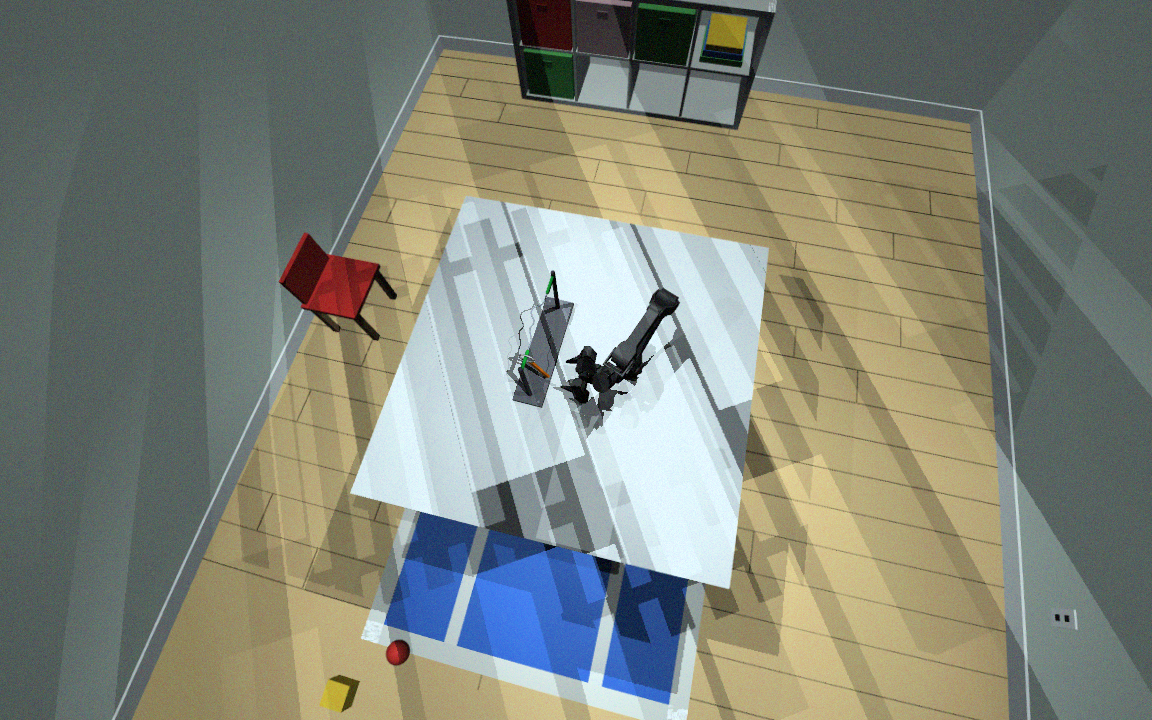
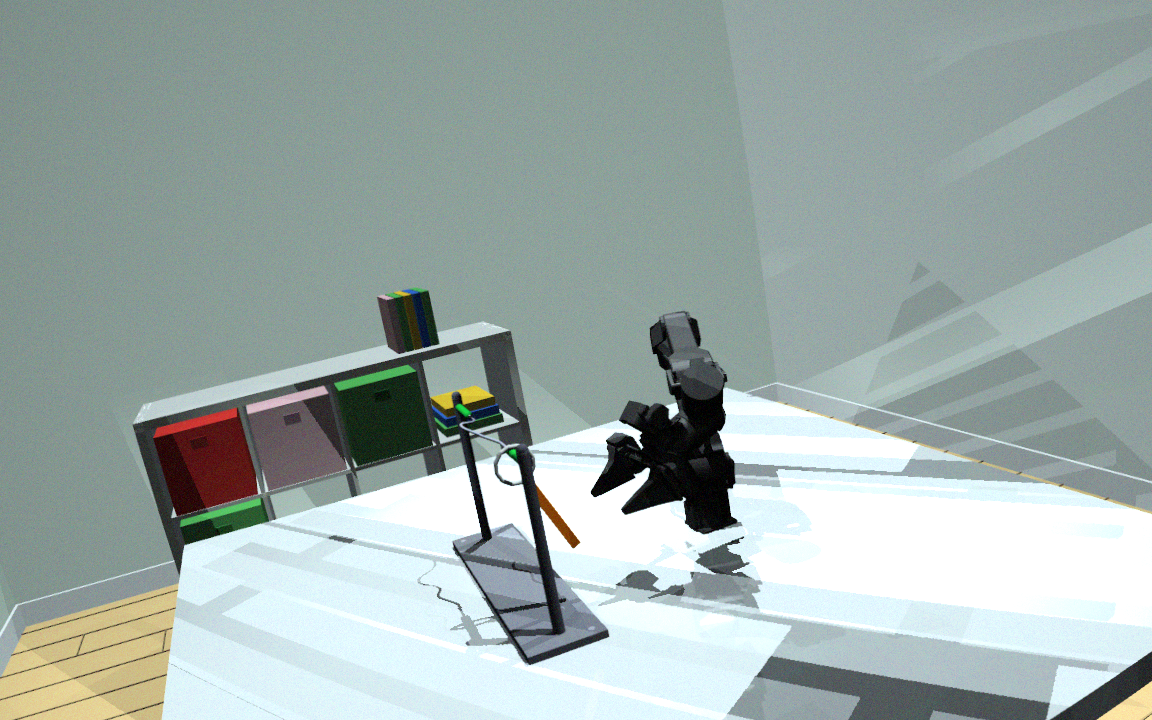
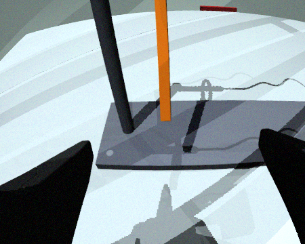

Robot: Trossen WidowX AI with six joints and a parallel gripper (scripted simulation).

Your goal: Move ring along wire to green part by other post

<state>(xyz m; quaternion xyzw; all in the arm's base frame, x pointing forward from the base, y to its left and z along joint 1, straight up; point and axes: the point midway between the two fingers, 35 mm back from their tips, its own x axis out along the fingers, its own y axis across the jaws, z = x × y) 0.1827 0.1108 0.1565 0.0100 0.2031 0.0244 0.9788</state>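
The ring (image 2: 495,464) hangs around the near green wire part (image 2: 513,453) (image 1: 525,359), close to the near post (image 2: 540,546) (image 1: 524,380) (image 3: 113,68). Its orange handle (image 2: 557,516) (image 1: 538,368) (image 3: 163,68) slants down toward the robot side. My gripper (image 2: 610,502) (image 1: 567,374) (image 3: 178,144) is open and empty, its fingers wide apart. It is on the robot side, a short way back from the handle; in the wrist view the handle's lower end shows between and beyond the fingertips. I see no contact. The ring itself is out of the wrist view.
The thin grey wire (image 2: 486,432) runs to the far green part (image 2: 462,411) (image 1: 550,284) at the far post (image 2: 473,483) (image 1: 555,291). Both posts stand on a grey base plate (image 1: 549,335) (image 3: 227,118). A red chair (image 1: 343,286) stands beyond the table.
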